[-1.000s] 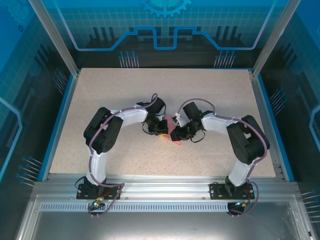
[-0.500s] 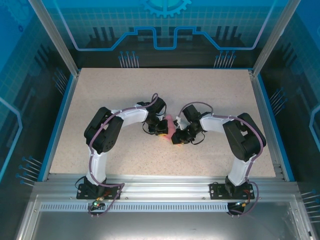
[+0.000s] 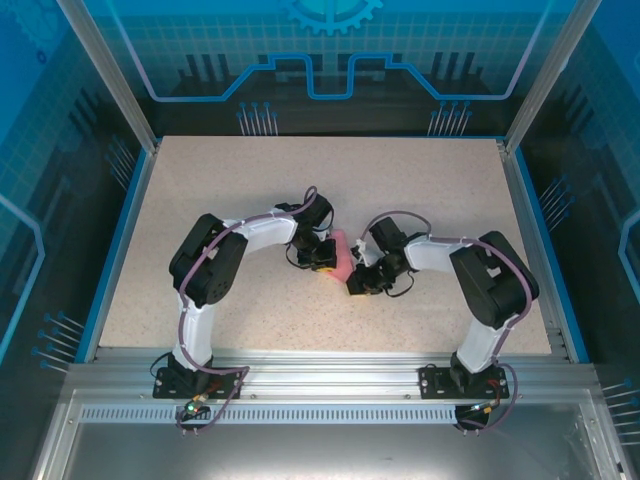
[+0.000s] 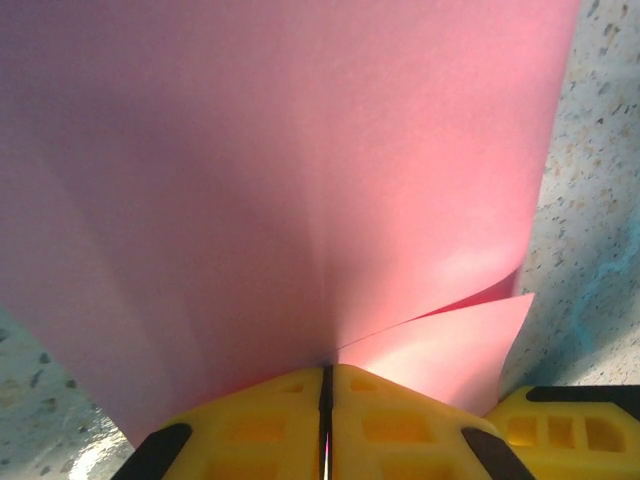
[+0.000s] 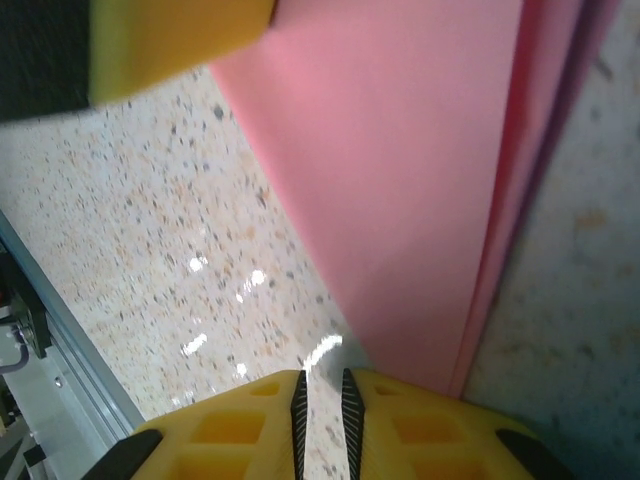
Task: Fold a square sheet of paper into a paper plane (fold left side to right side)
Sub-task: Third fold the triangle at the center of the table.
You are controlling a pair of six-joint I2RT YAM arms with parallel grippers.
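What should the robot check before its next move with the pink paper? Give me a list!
1. Left claw shut on the pink paper: ok.
2. Right claw gripping the paper: cannot tell; its jaws are nearly together, with the paper's edge beside them.
3. Paper bent over into two layers: ok.
4. Layers' edges lined up: cannot tell.
5. Claws not touching each other: cannot tell; they sit very close together over the table.
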